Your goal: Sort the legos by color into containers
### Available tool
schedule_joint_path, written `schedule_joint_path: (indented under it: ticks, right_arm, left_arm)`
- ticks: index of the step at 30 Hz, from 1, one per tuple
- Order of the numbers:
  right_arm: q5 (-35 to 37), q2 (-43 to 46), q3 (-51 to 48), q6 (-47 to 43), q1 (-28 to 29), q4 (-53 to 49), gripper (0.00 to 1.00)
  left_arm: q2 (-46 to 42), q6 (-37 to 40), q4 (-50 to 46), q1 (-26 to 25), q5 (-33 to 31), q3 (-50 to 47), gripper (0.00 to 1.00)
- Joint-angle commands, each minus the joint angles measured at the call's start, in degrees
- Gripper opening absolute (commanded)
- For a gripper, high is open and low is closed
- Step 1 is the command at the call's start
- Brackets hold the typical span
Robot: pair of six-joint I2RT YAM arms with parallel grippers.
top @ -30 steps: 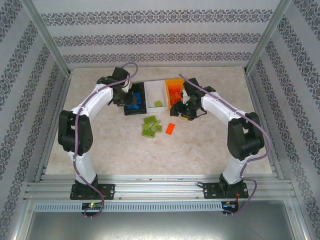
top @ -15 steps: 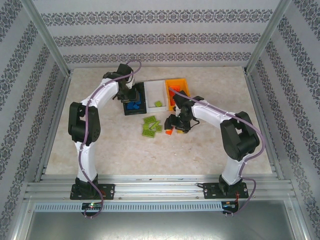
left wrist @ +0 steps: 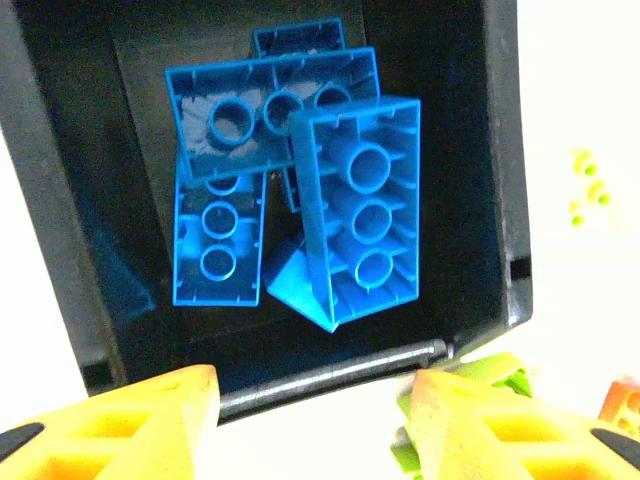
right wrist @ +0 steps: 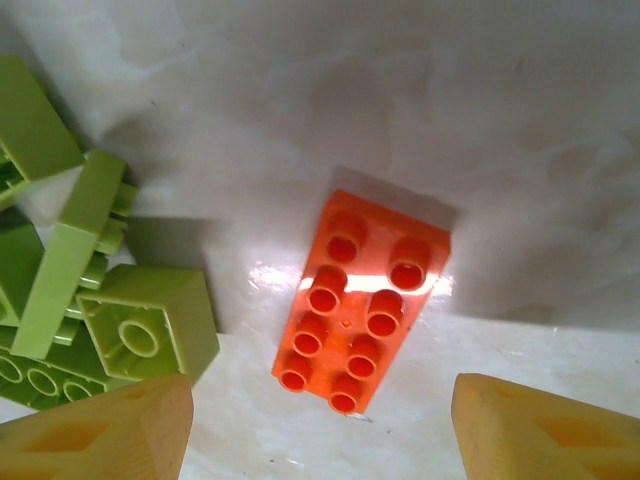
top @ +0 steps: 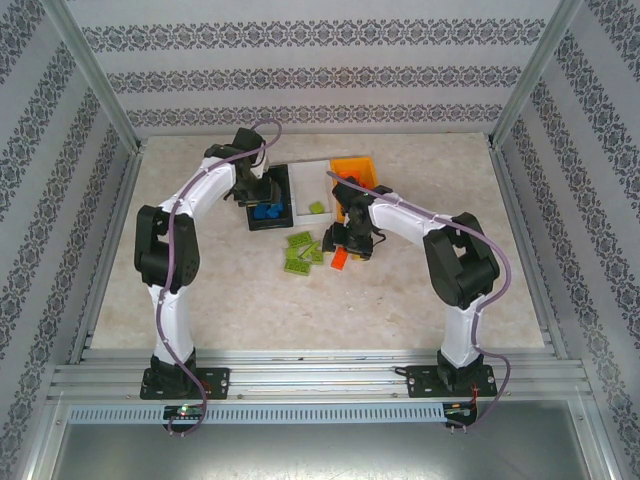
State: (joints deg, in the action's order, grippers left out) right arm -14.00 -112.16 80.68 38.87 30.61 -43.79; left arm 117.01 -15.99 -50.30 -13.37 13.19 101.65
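1. Top view.
   - The left gripper (top: 258,196) hangs over the black rectangular plastic bin (top: 268,226), which holds the blue studded plastic bricks (top: 266,211). No blue lies loose on the pale tabletop (top: 420,300), so blue looks done.
   - The white rectangular plastic bin (top: 310,178) sits just beside the black one. It holds one lime green studded plastic brick (top: 316,208).
   - The orange rectangular plastic bin (top: 352,166) is on the white bin's other side, partly behind the right arm. Orange-red bricks are in it.
   - A pile of loose lime green bricks (top: 302,250) sits on the table in front of the bins.
   - One orange-red studded plastic brick (top: 338,262) lies just beside that pile, with the right gripper (top: 344,248) right over it.
2. Left wrist view.
   - Looks down into the black bin at about four blue bricks, tumbled hollow side up and leaning on each other.
   - The yellow fingers (left wrist: 150,425) stand apart with nothing between them. The claw is empty above the near rim.
3. Right wrist view.
   - The orange-red brick lies flat on the table, studs up.
   - The right gripper's fingertips (right wrist: 545,430) are spread wide on either side of it. They are not touching it and there is no grip yet.
   - The green pile is close on the left.
4. Progress, as a judgement.
   - Roughly past halfway.
   - Left to do: this last loose orange-red brick into the orange bin, then the green pile into the white bin.
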Motion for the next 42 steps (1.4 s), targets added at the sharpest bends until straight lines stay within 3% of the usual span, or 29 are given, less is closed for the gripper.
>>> schedule_joint_path:
  ticks: [1,16,22,25,34,42]
  right_arm:
    - [3.49,-2.37,2.57,0.94,0.63,-3.67,0.70]
    - [10.98,-11.06,11.27,-1.07,3.83,-10.75,0.69]
    - [11.98,-11.77,9.73,-1.26,4.01,-11.40,0.56]
    - [11.73,-10.36,6.91,-0.92,3.77,-10.27,0.47]
    - [12.01,-1.25,-1.72,-0.66,0.49,-7.15,0.32]
    - [12.37,9.61,-4.67,-1.37,-4.77,-8.28,0.32]
  left_arm:
    - [-5.59,0.73,-1.41,0.75,-0.89,-2.53,0.54]
    - [-18.90,1.07,0.52,1.94,-1.23,-16.44,0.56]
    - [-21.50,0.96,1.04,1.99,-1.08,-19.42,0.56]
    - [-21.72,0.79,1.31,2.02,-0.89,-19.92,0.57]
    - [-21.03,-0.93,2.93,2.01,0.97,-19.56,0.57]
    - [-19.74,-1.41,3.81,1.92,2.84,-18.91,0.57]
